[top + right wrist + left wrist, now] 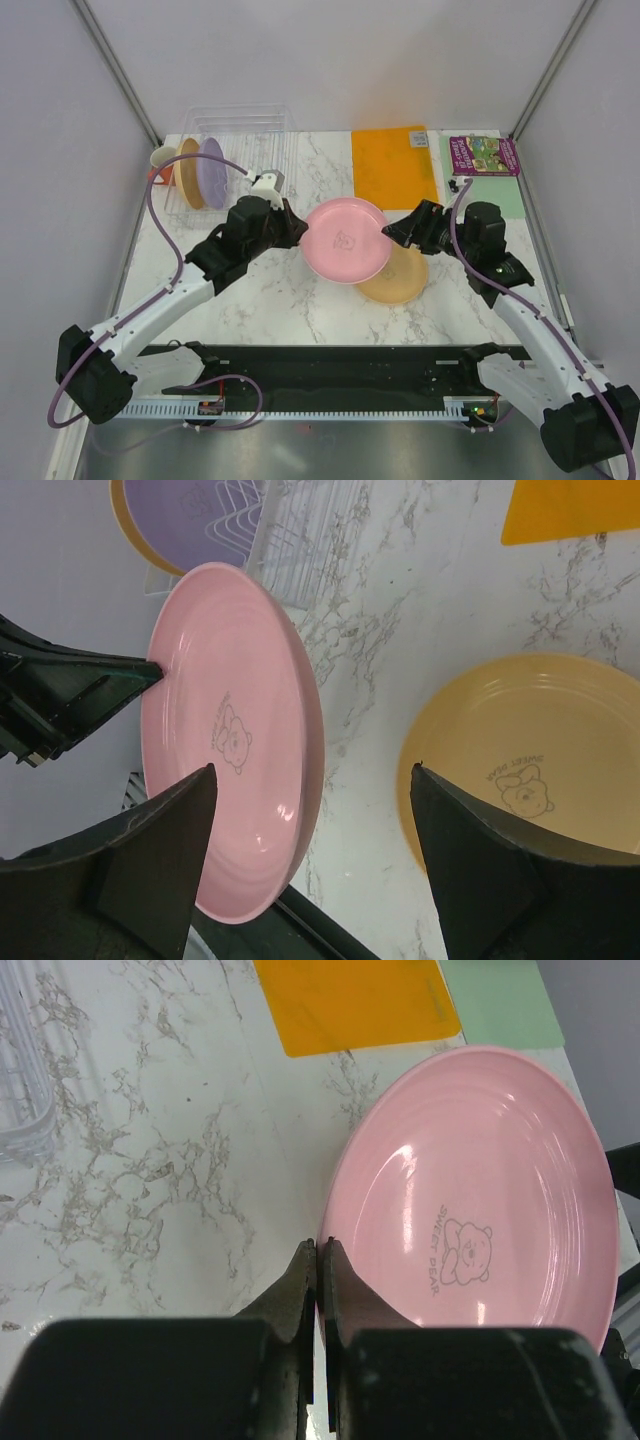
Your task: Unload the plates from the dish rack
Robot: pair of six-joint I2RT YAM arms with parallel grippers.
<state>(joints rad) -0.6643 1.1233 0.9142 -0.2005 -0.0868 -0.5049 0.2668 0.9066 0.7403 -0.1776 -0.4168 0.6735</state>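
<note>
The left arm stretches from its base at the near left corner across to the table's middle, and the left gripper (296,232) (320,1260) (95,685) has its fingers pinched together on the left rim of the pink plate (347,240) (480,1200) (235,740), which it holds tilted above the marble table (270,300), outside the dish rack (285,140) (300,540). The right arm bends in from the near right corner, and the right gripper (393,232) (312,780) faces the plate's opposite edge with its fingers (150,870) spread wide apart; whether they touch the rim cannot be told. Under the pink plate's right side, partly covered by it, the flat yellow-orange plate (400,280) (530,760) lies face up on the table just beside the right gripper. In the clear rack at the far left, the upright yellow-orange plate (187,172) (122,515) and the purple plate (212,172) (185,510) stand on edge side by side in the wire slots. An orange mug (160,160) sits at the rack's left end. An orange mat (393,165) (350,1000) lies flat at the far middle, well apart from both grippers, with a green mat (510,195) (495,1000) to its right and a purple printed pack (483,155) at the far right corner. That makes four plates: one pink, one purple, two yellow-orange; two are in the rack and two out of it. There is one mug, and there are two mats.
</note>
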